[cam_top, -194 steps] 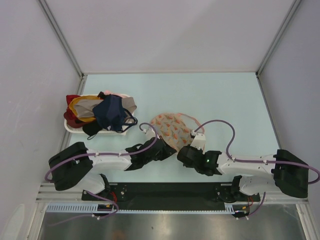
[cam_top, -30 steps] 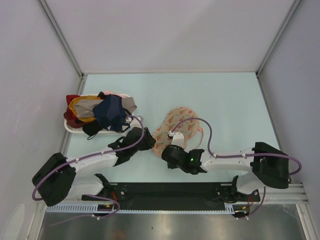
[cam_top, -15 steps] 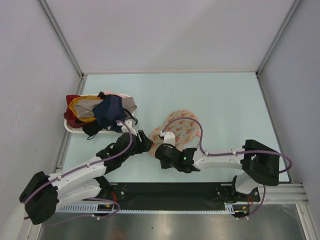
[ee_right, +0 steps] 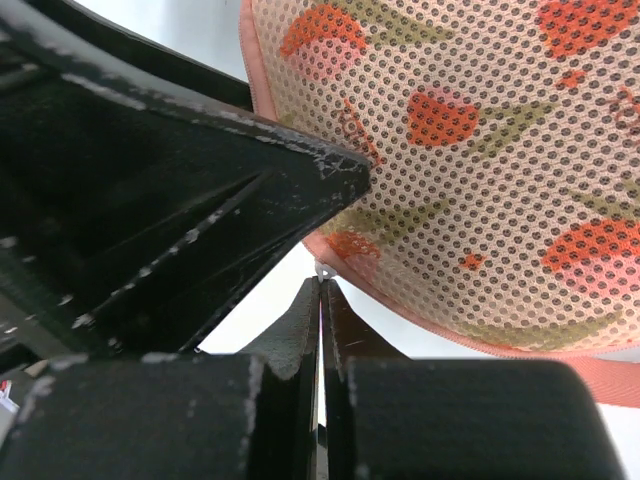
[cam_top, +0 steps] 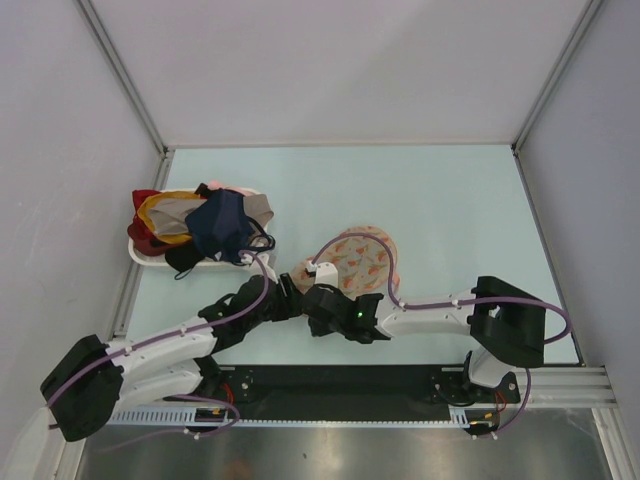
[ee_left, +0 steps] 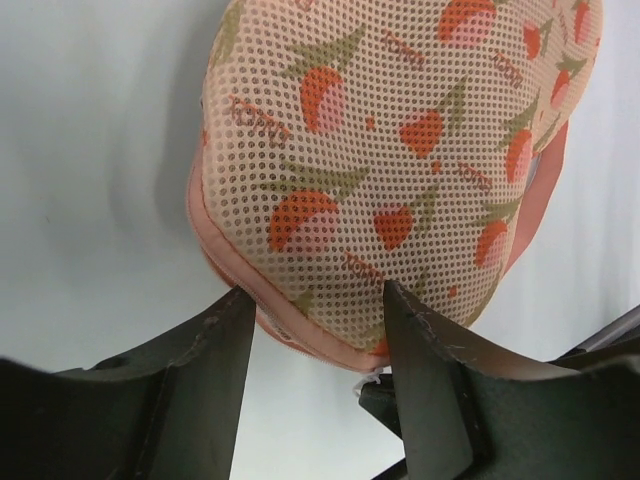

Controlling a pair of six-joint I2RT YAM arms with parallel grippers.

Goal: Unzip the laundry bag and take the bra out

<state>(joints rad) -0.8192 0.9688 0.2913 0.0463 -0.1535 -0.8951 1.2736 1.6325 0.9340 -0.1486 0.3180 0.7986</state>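
The laundry bag (cam_top: 362, 255), a beige-pink mesh pouch with red-orange tulip prints (ee_left: 400, 160) (ee_right: 500, 150), lies mid-table. Both grippers meet at its near-left end. My left gripper (cam_top: 291, 297) (ee_left: 315, 290) is open, and the pink zip rim (ee_left: 300, 335) sits between its fingertips, which are at or very close to the fabric. My right gripper (cam_top: 312, 296) (ee_right: 322, 285) is shut on the small white zip pull (ee_right: 323, 269) just below the rim. One left finger (ee_right: 200, 180) shows as a large dark shape in the right wrist view. The bra is not visible.
A white tray (cam_top: 140, 258) at the left holds a heap of navy, red and yellow garments (cam_top: 205, 228). Grey walls and metal posts enclose the table on three sides. Both arms lie low across the near part of the table, their purple cables looping above them.
Over the last second my right gripper has slid left along the bag's near edge, still shut. The left gripper has drawn back a little to the bag's near-left end, its jaws wider.
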